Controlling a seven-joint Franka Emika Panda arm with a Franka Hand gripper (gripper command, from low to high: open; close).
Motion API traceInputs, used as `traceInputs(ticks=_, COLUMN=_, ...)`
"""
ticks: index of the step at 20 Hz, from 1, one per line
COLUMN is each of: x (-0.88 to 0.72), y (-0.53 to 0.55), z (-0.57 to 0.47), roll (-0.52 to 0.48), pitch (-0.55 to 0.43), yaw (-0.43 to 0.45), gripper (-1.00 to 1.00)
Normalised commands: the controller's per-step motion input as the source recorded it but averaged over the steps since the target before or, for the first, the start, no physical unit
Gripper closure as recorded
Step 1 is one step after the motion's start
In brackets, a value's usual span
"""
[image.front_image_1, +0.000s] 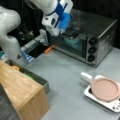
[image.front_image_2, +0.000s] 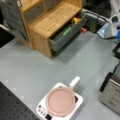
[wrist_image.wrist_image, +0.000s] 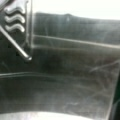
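Toaster oven (image.front_image_1: 100, 32): stood at two o'clock in a front view, door shut or nearly so, teal bowl (image.front_image_1: 73, 40) inside on the rack. From the left: wooden cabinet (image.front_image_1: 23, 95) at eight o'clock, with grey drawer (image.front_image_1: 37, 77) pulled out and small items in it. Next, orange piece (image.front_image_1: 49, 50) on the table, just before the oven door. Then gripper (image.front_image_1: 59, 31) at twelve o'clock, close against the oven's door, near the bowl. Could not tell how far the claw was spread, nor whether it had hold of anything. Farthest right, at four o'clock, pink pan (image.front_image_1: 104, 89) on a white hob (image.front_image_1: 110, 105). Wrist view filled with dark oven glass and a metal rod (wrist_image.wrist_image: 20, 48). Judged a reach at the oven door; called for a slow move down, to open it.
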Motion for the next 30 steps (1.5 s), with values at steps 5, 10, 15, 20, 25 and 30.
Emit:
traceInputs(ticks=5, x=0.00, y=-0.61, z=-0.63, roll=0.347, pitch=-0.062, yaw=0.102, gripper=-1.00)
traceInputs(ticks=10, x=-0.02, y=-0.65, z=-0.62, roll=0.291, pitch=-0.029, yaw=0.143, gripper=-1.00)
traceInputs(ticks=15, x=0.10, y=-0.59, z=-0.41, roll=0.178, pitch=-0.046, yaw=0.154, gripper=-1.00)
traceInputs(ticks=20, x=0.16, y=-0.31, z=-0.13, roll=0.047, pitch=-0.047, yaw=0.150, gripper=-1.00)
traceInputs(ticks=25, x=0.13, y=-0.08, z=0.07, roll=-0.058, pitch=-0.037, yaw=0.164, gripper=-1.00)
traceInputs(ticks=30, x=0.12, y=-0.13, z=0.11, roll=-0.112, pitch=-0.026, yaw=0.184, gripper=-1.00)
